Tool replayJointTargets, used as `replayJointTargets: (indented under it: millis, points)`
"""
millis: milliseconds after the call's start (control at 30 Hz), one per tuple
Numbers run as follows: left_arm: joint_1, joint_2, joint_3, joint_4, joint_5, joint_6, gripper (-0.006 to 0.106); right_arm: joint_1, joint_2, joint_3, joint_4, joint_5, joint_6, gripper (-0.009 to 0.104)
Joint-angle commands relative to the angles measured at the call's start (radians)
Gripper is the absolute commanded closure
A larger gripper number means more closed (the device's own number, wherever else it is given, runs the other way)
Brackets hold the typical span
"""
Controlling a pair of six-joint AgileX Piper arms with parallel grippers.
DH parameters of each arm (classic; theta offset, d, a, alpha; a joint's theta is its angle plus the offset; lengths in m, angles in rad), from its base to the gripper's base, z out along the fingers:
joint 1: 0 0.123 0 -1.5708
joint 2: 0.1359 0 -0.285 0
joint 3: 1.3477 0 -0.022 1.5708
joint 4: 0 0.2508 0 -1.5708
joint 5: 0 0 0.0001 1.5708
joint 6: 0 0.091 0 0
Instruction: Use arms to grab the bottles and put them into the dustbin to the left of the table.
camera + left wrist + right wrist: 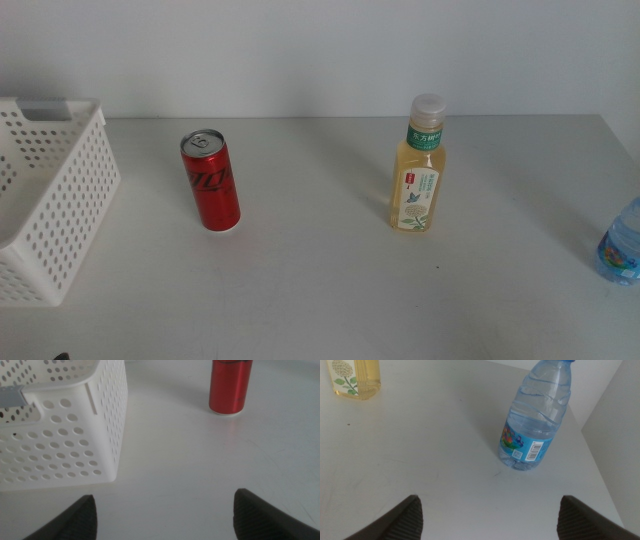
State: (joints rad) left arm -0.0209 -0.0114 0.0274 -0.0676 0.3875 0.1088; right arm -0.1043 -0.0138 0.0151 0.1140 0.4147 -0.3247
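Observation:
A slim red soda can (210, 181) stands upright left of the table's middle, also visible as the can (230, 386) in the left wrist view. A yellow tea bottle (419, 166) with a white cap stands right of centre; its base (356, 377) shows in the right wrist view. A small clear water bottle (622, 243) stands at the right edge, seen closer as the water bottle (535, 417). The white perforated dustbin (62, 200) sits at the left. My left gripper (165, 515) is open near the dustbin and can. My right gripper (487, 520) is open, short of the water bottle.
The pale table (330, 290) runs to a back wall. The dustbin's perforated wall (65, 440) stands close beside the left gripper. The table's right edge (597, 465) runs just past the water bottle.

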Motion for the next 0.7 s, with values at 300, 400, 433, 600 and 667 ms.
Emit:
replayJointTargets:
  millis: [300, 400, 433, 600, 667]
  points:
    - [-0.059, 0.260, 0.002, -0.006, -0.387, -0.011, 0.007, -0.006, -0.022, -0.003, -0.005, -0.051, -0.009, 0.010]
    - [-0.115, 0.365, 0.002, -0.006, -0.520, -0.011, 0.007, -0.006, -0.022, -0.003, -0.005, -0.051, -0.009, 0.010]
    - [-0.136, 0.405, 0.002, -0.006, -0.564, -0.011, 0.007, -0.006, -0.022, -0.003, -0.005, -0.051, -0.009, 0.010]
    - [-0.243, 0.628, 0.002, -0.008, -0.808, -0.011, 0.007, -0.006, -0.022, -0.003, -0.005, -0.051, -0.009, 0.010]
    - [-0.275, 0.716, 0.002, -0.009, -0.930, -0.011, 0.007, -0.006, -0.022, -0.003, -0.005, -0.051, -0.009, 0.010]
